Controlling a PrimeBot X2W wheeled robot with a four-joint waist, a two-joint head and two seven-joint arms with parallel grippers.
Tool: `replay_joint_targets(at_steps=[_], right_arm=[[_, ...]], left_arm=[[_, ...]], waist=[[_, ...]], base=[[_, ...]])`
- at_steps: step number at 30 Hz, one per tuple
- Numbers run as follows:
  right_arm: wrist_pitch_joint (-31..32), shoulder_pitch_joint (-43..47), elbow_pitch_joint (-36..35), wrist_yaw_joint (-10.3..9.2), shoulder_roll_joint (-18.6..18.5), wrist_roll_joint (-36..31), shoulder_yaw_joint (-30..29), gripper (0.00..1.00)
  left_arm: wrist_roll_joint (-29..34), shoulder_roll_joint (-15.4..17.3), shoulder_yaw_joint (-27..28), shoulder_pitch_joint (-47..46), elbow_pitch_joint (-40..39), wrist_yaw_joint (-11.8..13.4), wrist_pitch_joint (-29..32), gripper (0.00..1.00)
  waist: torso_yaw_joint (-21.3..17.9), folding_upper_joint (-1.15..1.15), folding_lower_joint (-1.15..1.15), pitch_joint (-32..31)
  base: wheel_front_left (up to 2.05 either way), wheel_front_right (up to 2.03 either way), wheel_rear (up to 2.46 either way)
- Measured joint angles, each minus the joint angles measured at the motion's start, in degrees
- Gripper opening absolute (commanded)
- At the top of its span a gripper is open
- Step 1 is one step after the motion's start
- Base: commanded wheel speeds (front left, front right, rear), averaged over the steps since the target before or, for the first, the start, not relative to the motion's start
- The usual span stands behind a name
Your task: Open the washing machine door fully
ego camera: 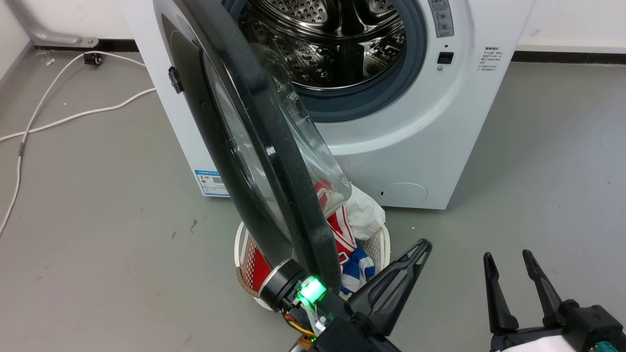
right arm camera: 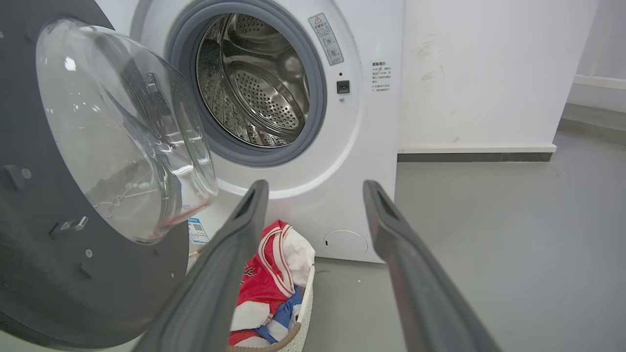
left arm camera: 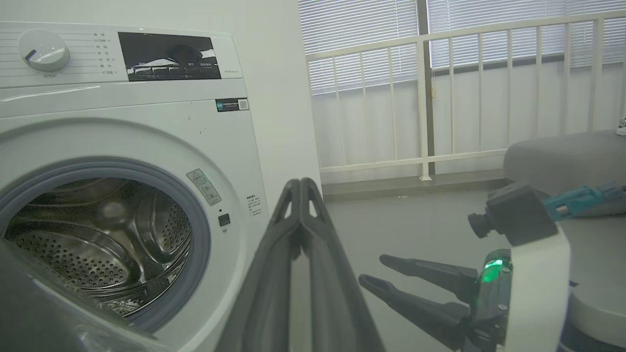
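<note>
**Laundry room:** The robot's left tool [ego camera: 421, 247] is hovering low in front of the white washing machine [ego camera: 415, 146]. Its two dark fingers [left arm camera: 266, 293] are pressing tight together and gripping nothing, and a green light is glowing at its wrist. To its right and well apart from it, the right tool [ego camera: 508, 259] is hanging with its fingers spread in a narrow V, likewise holding nothing.

Just beside the left wrist, the washing machine door [ego camera: 274, 146] is standing swung well out from the machine. It is hanging from the side on the robot's left and turning nearly edge-on to the head camera. Whether the wrist is touching the door's lower rim cannot be told. The door's clear glass bowl [right arm camera: 112, 132] is bulging from its inner face toward the opening.

Under the door's lower edge, a white laundry basket [ego camera: 239, 244] is sitting on the grey floor [ego camera: 98, 244] just in front of the machine, holding red, white and blue clothes [right arm camera: 264, 283]. Behind it, the machine is showing its perforated steel drum [ego camera: 332, 44], ringed by a grey rubber seal [ego camera: 413, 73].

A white cable [ego camera: 73, 115] is trailing across the floor on the robot's left. Beyond the machine, in the left wrist view, a white railing [left arm camera: 420, 98] is running in front of slatted blinds.
</note>
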Motion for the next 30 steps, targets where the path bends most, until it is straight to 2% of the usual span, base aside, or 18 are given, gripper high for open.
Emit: replay_joint_targets(at_steps=[6,19,30], right_arm=[[0.0,-0.55,0.55,0.0,0.01,-0.29,0.12,1.0],[0.0,-1.11,1.6,0.0,0.01,-0.41,0.48,1.0],[0.0,-1.12,2.55,0.0,0.0,-0.41,0.4,1.0]], left_arm=[[-0.35,0.56,0.93,1.88,4.59,-0.96,0.01,0.0],[-0.97,-0.41,3.55,3.01,13.82,-2.85,0.01,0.0],[-1.23,-0.98,7.32,3.02,16.4,-2.35,0.01,0.0]], waist=[[-0.03,0.0,0.0,0.33],[-0.91,0.0,0.0,0.94],[-0.29,0.0,0.0,0.51]], base=[[0.0,0.0,0.0],[0.0,0.0,0.0],[0.0,0.0,0.0]])
